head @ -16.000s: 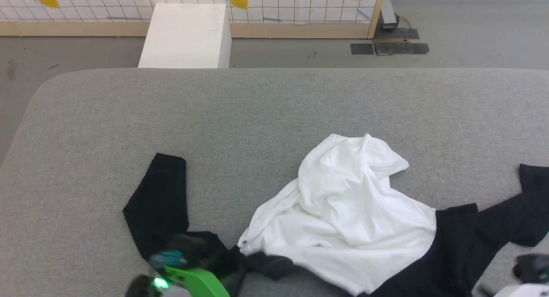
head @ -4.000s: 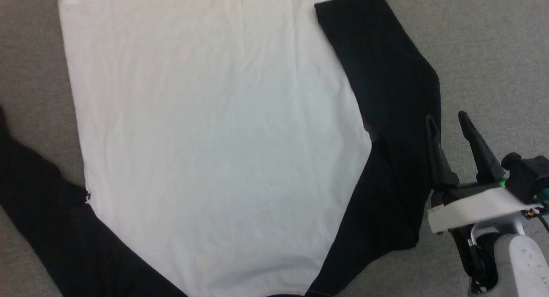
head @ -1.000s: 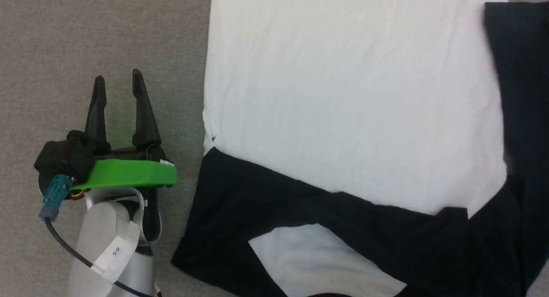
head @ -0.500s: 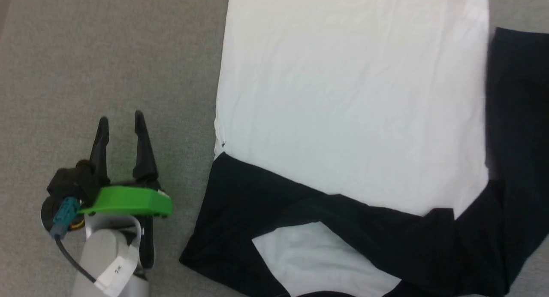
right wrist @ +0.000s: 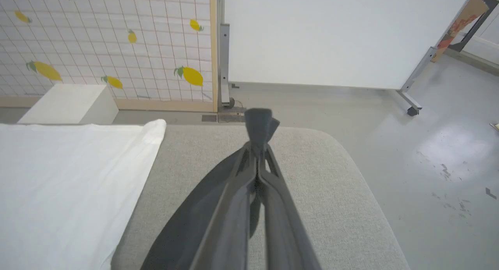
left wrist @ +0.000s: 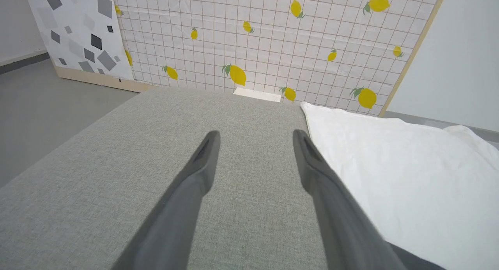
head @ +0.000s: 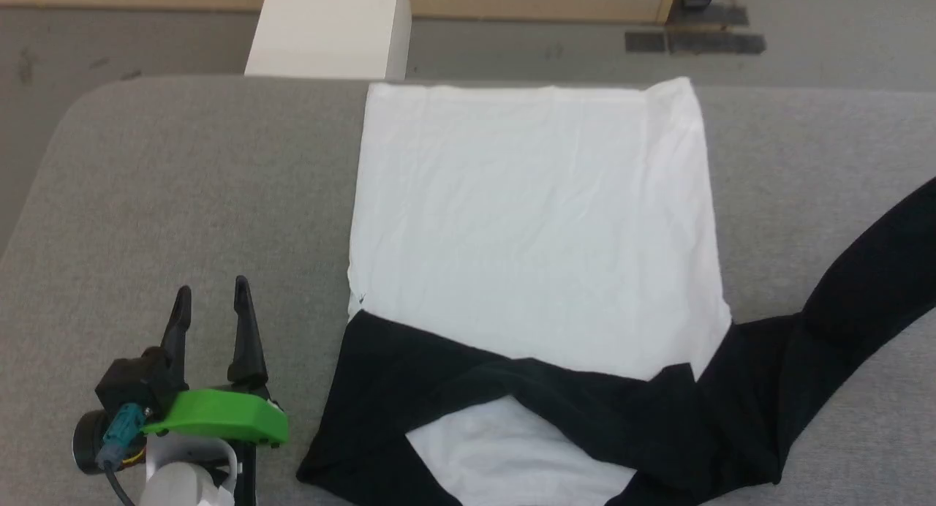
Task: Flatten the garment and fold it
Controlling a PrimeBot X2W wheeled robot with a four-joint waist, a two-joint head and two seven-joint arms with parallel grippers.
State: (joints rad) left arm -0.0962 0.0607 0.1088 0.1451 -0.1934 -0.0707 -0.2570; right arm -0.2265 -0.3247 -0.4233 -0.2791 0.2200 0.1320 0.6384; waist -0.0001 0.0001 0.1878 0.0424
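Right wrist view first: the right gripper [right wrist: 259, 123] has its two fingers pressed tight together on the cuff end of the garment's right-hand sleeve [right wrist: 195, 207], with a scrap of black cloth poking out past the tips. From that pinch the sleeve drops away beneath the fingers to the grey cushion [right wrist: 312, 176], so the cuff is held up off the surface. My read is that it's lifted so it can be carried over the body without dragging. Off to this gripper's left lies the white body of the garment [right wrist: 70, 176], spread smooth, its far corner close to the cushion's far edge.

Head view now: that same sleeve runs as one long black band from the shoulder out to the right edge of the view, drawn fairly straight. That fits a pull to take the slack out before folding. The left-hand sleeve [head: 512, 385] lies as a diagonal black bar across the upper body, with white showing on its near side, so that side looks folded in.

The left gripper [head: 211, 287] sits at the near left with its fingers spread and nothing between them, over bare cushion just beside the garment's left edge. It looks parked clear of the cloth, leaving room for the other arm.

Judging by the lie of things, the flattening looks finished and the second sleeve is the step in hand.
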